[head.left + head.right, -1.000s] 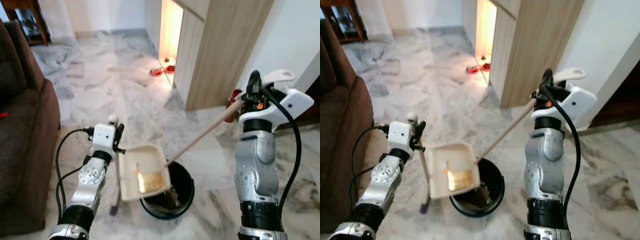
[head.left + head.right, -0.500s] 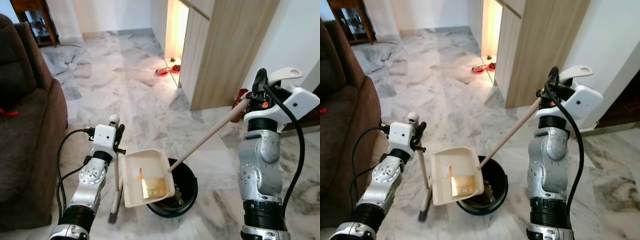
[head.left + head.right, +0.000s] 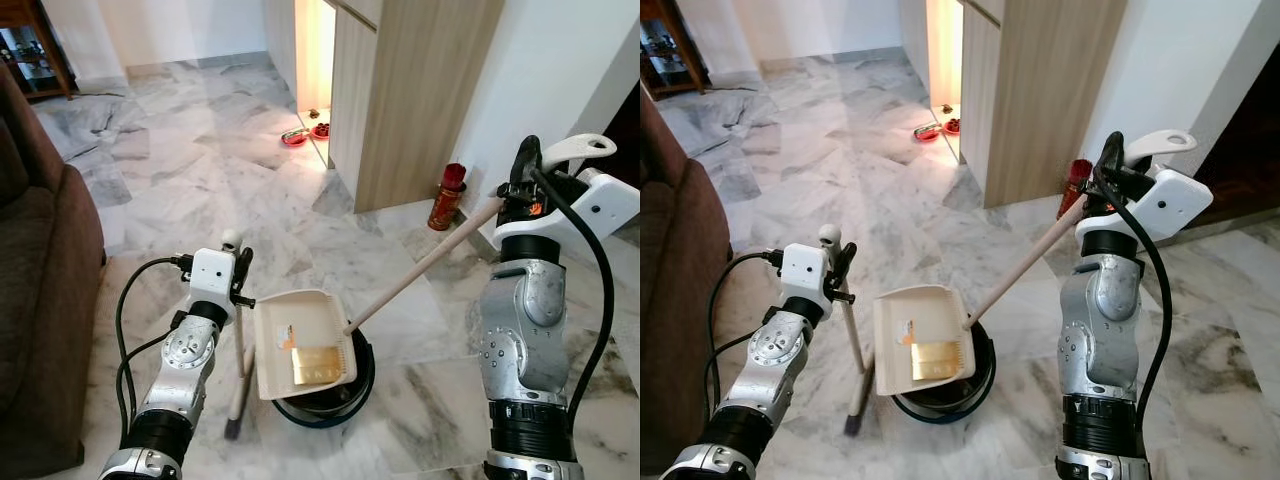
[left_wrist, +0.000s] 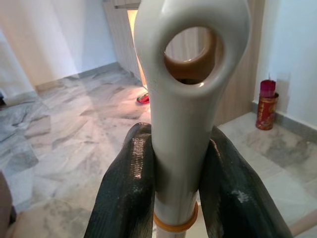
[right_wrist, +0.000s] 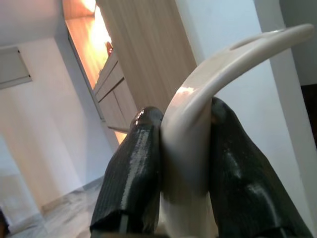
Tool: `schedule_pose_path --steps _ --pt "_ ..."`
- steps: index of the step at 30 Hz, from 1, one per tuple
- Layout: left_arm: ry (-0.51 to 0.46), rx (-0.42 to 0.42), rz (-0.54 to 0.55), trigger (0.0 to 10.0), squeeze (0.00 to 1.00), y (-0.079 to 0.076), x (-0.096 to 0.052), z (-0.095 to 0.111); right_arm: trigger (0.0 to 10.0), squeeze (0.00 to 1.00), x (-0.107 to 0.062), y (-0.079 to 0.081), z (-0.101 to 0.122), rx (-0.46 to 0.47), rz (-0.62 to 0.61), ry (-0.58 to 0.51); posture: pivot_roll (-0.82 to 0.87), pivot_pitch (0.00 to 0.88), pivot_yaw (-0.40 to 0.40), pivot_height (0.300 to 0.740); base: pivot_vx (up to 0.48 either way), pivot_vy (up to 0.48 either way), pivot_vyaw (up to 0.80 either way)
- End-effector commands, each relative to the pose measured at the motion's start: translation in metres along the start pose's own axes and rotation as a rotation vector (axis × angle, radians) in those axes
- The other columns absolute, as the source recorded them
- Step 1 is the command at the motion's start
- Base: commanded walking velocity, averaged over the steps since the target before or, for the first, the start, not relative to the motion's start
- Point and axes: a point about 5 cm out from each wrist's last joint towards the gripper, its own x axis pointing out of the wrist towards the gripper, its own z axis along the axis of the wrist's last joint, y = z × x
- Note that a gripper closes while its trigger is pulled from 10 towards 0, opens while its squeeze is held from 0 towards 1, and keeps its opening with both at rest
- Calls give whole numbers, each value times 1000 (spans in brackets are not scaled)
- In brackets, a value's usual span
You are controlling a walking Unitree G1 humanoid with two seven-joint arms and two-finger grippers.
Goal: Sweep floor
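While our left gripper (image 4: 173, 183) clamps the broom (image 3: 238, 380) handle at lower left, our right gripper (image 5: 183, 163) grips the dustpan (image 3: 302, 343) handle, pan tilted over the black bucket (image 3: 355, 385) at bottom centre.

Bright, sharp daylight; warm glow from cabinet niche (image 3: 312, 60); blurry close-up fingers (image 4: 130, 193).

The left gripper (image 4: 176, 198) clamped the top of the broom (image 3: 238, 372), which stood upright below it on the floor (image 3: 200, 190), with the sofa (image 3: 40, 300) to its left. Just right of that gripper the dustpan (image 3: 300, 345) hung tilted over the bucket (image 3: 325, 400), its long handle (image 3: 425, 265) running up and right to the right gripper (image 5: 185, 163). Beyond the right gripper stood a canister (image 3: 447, 197) by the cabinet (image 3: 410, 95), with bowls (image 3: 303, 134) farther back.
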Motion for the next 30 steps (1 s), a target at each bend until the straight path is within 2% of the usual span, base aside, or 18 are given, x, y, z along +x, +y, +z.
schedule_pose_path --steps 1,13,24,30 --pt "-56 9 1 10000 0 1 5 12 10000 0 5 6 19 30 16 -93 127 18 -9 740 0 0 -669" --pt "-59 9 1 10000 0 1 6 13 10000 0 6 7 20 30 16 -101 126 19 -9 740 20 0 0" --pt "-59 9 0 10000 0 0 6 13 10000 0 6 7 18 31 18 -91 125 21 -12 740 271 0 0" --pt "-59 9 2 10000 0 0 6 13 10000 0 5 8 18 33 23 -91 126 22 -12 740 320 0 -444"
